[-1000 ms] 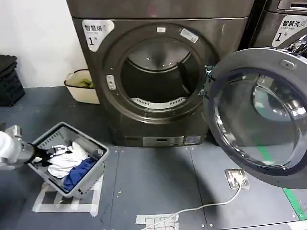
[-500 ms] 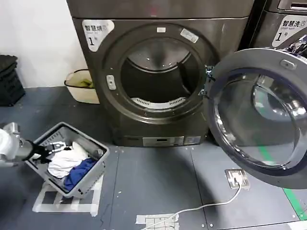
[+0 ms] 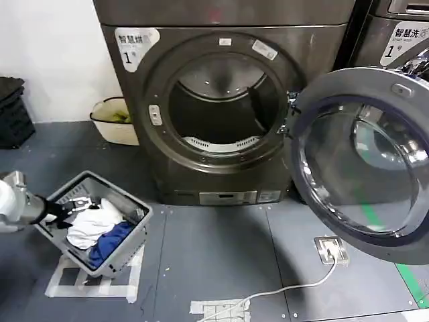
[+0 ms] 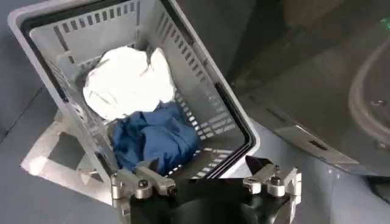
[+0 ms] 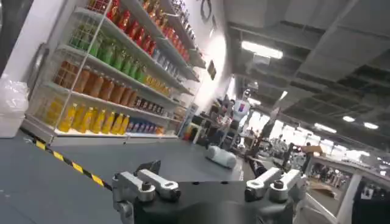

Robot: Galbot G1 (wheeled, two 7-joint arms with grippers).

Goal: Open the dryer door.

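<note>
The dryer door (image 3: 365, 168) stands swung wide open to the right of the drum opening (image 3: 224, 111), its grey inner face and glass turned toward me. My left gripper (image 3: 79, 204) hovers open at the left rim of a grey laundry basket (image 3: 142, 216), far from the door. In the left wrist view its fingers (image 4: 137, 182) are spread over the basket (image 4: 201, 115), which holds white cloth (image 4: 125, 82) and blue cloth (image 4: 155, 137). My right gripper (image 5: 210, 182) is open with nothing in it, facing a room with shelves.
A second machine (image 3: 395, 33) stands behind the open door. A beige tub (image 3: 114, 121) sits by the wall left of the dryer, black crates (image 3: 10, 111) farther left. A floor socket (image 3: 332, 249) with a white cable lies under the door.
My left gripper has drawn back a little to the left, from over the clothes to the basket's rim. The door has not moved.
</note>
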